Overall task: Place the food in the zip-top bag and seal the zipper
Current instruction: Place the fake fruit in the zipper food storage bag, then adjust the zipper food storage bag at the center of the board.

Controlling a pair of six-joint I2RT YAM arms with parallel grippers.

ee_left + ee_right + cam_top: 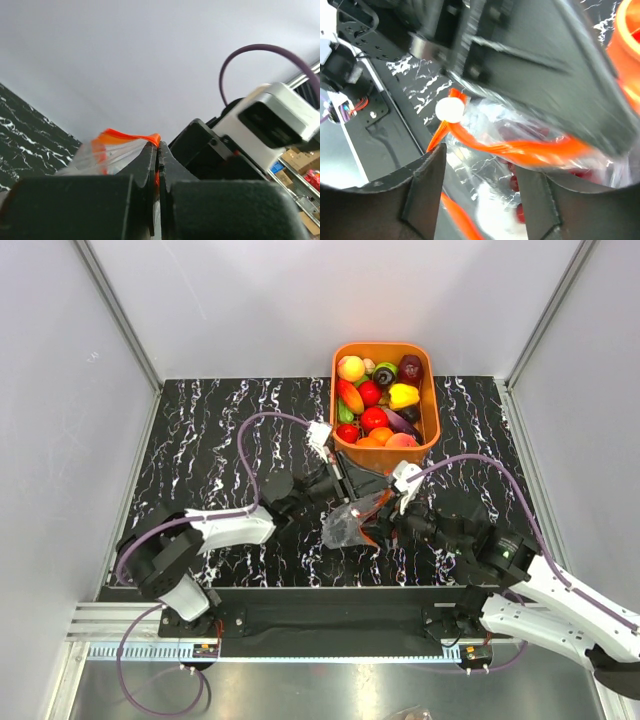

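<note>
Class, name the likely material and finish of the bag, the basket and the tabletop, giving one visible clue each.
Bag: thin clear plastic film, glossy; it crinkles and shows through.
Basket: orange moulded plastic, smooth, probably rigid.
Tabletop: black with white veins, marble-look; stone or printed laminate, cannot tell.

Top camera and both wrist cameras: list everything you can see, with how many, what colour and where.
table: one, black with white veins, under everything
basket: one, orange, far side of the table, right of centre
toy fruits and vegetables: many, red, yellow, orange, green and dark purple, heaped in the basket
bag: one, clear and crinkly, between the two grippers on the near side of the basket; red pieces show inside
zipper: one, red-orange strip along the bag's edge, with a white end piece
cables: purple, one looping over each arm
left gripper: black, shut on the bag's zipper edge
right gripper: black, open, a finger on either side of the zipper
</note>
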